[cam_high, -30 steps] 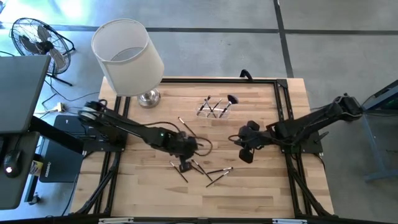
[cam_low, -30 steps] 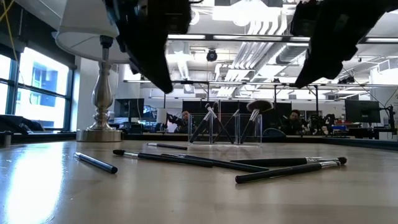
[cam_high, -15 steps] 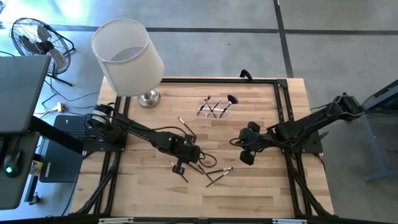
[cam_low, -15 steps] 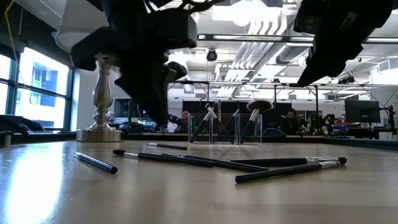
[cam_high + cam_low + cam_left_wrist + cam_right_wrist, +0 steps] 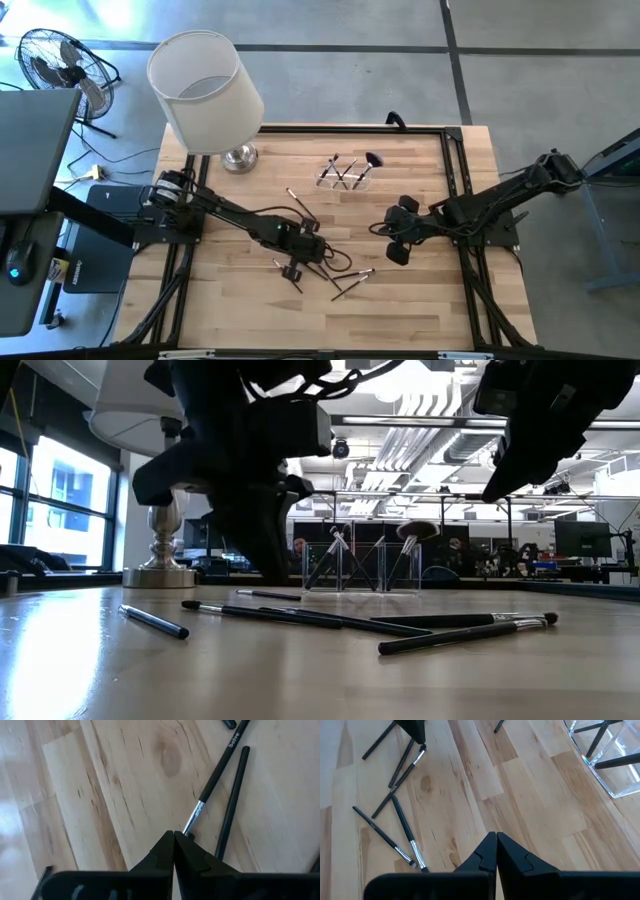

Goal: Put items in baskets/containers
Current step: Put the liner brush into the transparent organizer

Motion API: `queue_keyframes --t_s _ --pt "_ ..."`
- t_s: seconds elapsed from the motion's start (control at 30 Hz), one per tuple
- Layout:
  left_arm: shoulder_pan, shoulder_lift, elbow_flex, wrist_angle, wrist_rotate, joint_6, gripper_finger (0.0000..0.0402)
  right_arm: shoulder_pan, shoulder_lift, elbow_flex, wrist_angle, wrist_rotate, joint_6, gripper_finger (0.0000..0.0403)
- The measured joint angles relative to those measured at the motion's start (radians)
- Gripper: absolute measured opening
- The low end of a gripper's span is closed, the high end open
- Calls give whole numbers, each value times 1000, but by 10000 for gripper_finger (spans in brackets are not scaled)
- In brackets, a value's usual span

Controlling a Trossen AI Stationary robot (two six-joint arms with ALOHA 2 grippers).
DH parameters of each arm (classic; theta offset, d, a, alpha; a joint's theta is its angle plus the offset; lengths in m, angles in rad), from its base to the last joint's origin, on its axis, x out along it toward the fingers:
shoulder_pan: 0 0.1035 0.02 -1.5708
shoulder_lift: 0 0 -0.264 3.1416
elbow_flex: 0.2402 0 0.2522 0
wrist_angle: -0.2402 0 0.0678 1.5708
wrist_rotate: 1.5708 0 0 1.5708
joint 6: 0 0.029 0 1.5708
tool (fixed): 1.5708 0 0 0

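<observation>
Wooden bench with a dark frame round its edge, seen from above. Far-left corner: a lamp with a big white cylindrical shade on a silver base, the base standing on the bench. Left arm reaches in from the left edge toward the middle; its gripper is low over the loose brushes, jaws clenched together with nothing between them, tips just beside the silver ferrule of one brush — cannot tell if they touch it. A second dark handle lies alongside that brush. Right arm comes in from the right edge; its gripper hangs above bare wood right of centre, jaws clenched shut, empty, well apart from the brushes. Clear plastic holder sits toward the far side of the bench, right of the lamp; several brushes stand tilted inside it, among them one with a fluffy dark head. In the low view the holder shows as three transparent compartments with crossed handles inside. Loose brushes lie scattered flat near the bench's middle and front, some crossing each other; one more lies apart, between the cluster and the holder. Low view: one short handle lies off to the left, away from the rest.
</observation>
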Motion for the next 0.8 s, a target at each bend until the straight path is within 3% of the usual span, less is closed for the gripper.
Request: queue_keyframes --t_s 0.43,0.8 --pt "0 0 0 -21 5 28 112 0 0 0 -4 11 2 1" --pt "0 0 0 -22 29 242 119 0 0 0 -3 19 26 1"
